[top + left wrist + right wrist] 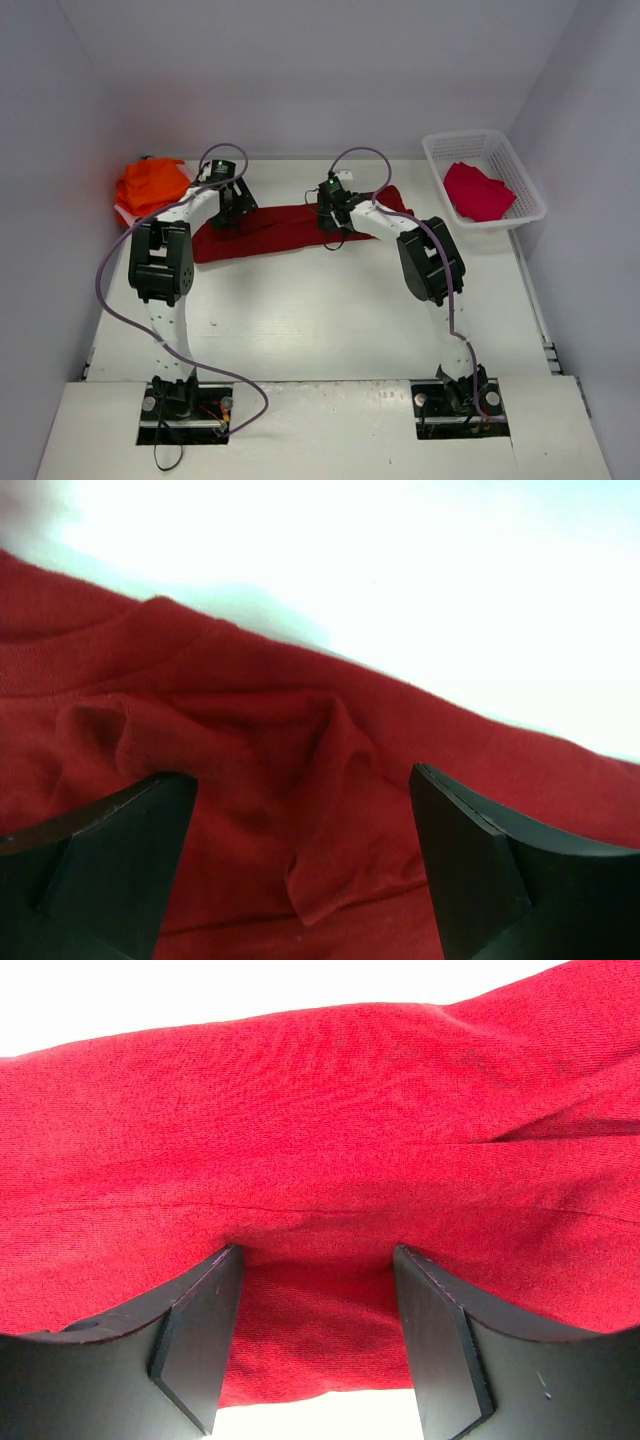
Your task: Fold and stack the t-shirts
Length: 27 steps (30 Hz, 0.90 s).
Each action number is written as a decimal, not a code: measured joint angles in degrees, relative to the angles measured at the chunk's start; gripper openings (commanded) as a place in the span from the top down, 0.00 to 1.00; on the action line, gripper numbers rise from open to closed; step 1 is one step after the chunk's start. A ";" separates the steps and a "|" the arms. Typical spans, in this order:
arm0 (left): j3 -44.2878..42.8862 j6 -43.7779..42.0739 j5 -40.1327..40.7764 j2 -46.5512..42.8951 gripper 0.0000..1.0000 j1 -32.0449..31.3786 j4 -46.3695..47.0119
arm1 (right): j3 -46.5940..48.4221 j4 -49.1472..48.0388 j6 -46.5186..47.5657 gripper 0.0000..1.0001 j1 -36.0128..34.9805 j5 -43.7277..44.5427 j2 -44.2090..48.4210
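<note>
A large dark red t-shirt (280, 228) lies stretched in a long band across the middle of the table. My left gripper (230, 212) is low over its left end. In the left wrist view that gripper (302, 778) is open wide, with a raised fold of the dark red t-shirt (250, 700) between the jaws, ungripped. My right gripper (331, 232) is down on the band's right part. In the right wrist view it (318, 1255) is open, its jaws straddling the near hem of the dark red t-shirt (320, 1110). Bright orange t-shirts (150, 183) sit at the far left.
A white lattice basket (440, 150) stands at the far right and holds a crimson t-shirt (478, 190). A pale pink edge (124, 213) shows under the orange pile. White walls close in the table on three sides.
</note>
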State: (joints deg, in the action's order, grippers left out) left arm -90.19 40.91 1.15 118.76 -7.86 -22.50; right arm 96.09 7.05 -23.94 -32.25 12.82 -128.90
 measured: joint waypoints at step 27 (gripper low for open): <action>-13.40 -3.43 5.18 8.24 0.18 2.05 -2.29 | -1.51 -3.23 0.26 0.42 0.00 1.38 0.02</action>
State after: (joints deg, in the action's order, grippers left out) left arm -103.59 37.47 6.33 127.00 -5.80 -24.80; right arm 94.59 3.81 -23.68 -32.25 14.20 -128.88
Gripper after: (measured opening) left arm 0.818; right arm 0.580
